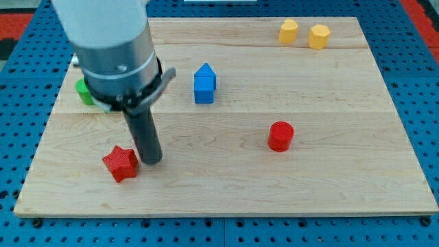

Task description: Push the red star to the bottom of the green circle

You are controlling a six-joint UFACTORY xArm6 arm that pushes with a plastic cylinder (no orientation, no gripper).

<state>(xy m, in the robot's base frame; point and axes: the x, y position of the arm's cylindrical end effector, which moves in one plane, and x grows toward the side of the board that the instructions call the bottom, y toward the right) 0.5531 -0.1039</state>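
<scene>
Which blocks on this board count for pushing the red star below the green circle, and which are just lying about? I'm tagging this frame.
Part of the job:
- red star, near the view's bottom left
- green circle, mostly hidden behind the arm
- my tip, just right of the red star

Lying about:
- two blue blocks
- red cylinder
- two yellow blocks, at the view's top right

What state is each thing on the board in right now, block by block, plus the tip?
my tip: down on the board, close against the red star's right side.
red star: flat, near the view's bottom left.
green circle: mostly hidden behind the arm, above the star.
two blue blocks: a cube with a triangle right behind it, untouched.
red cylinder: upright, alone at the view's right of centre.
two yellow blocks: side by side, top right.
</scene>
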